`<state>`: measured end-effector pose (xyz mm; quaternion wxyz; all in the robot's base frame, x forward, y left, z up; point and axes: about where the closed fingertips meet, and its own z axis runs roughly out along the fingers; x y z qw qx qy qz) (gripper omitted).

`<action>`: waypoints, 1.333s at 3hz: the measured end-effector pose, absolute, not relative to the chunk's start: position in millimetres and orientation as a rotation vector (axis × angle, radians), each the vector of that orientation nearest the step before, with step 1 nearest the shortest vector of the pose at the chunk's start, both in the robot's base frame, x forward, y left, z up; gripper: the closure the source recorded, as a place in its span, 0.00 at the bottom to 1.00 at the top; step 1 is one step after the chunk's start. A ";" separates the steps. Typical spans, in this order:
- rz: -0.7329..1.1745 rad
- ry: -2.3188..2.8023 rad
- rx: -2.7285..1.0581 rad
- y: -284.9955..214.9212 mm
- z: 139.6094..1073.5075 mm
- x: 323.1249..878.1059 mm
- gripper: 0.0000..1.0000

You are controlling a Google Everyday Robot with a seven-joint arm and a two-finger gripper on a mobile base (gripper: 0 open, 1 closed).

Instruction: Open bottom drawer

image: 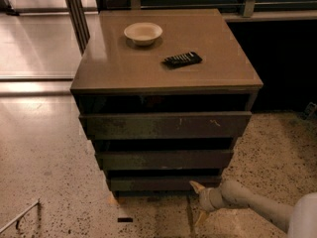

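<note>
The cabinet has three dark brown-olive, handleless drawer fronts, stepped back from top to bottom. The bottom drawer [163, 183] is the narrowest front, lowest, just above the floor, with a dark gap above it. My gripper [199, 202] comes in from the lower right on a pale arm, low by the floor. It sits near the lower edge of the bottom drawer front, short of its right end. Its two pale fingers are spread; the upper fingertip [196, 186] is at the drawer front's lower edge. It holds nothing.
The widest top front [166, 125] and the middle front [164, 159] sit above. On the cabinet top [114, 68] are a white bowl [142, 32] and a black remote [182, 59]. A speckled floor surrounds it, with a thin metal rod [20, 217] at lower left.
</note>
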<state>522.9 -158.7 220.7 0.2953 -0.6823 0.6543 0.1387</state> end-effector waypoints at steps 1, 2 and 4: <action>0.321 1.708 -1.827 -154.8 212.8 545.9 0.00; 0.260 1.689 -1.837 -155.2 207.0 567.3 0.00; 0.190 1.767 -1.845 -163.9 169.2 624.8 0.00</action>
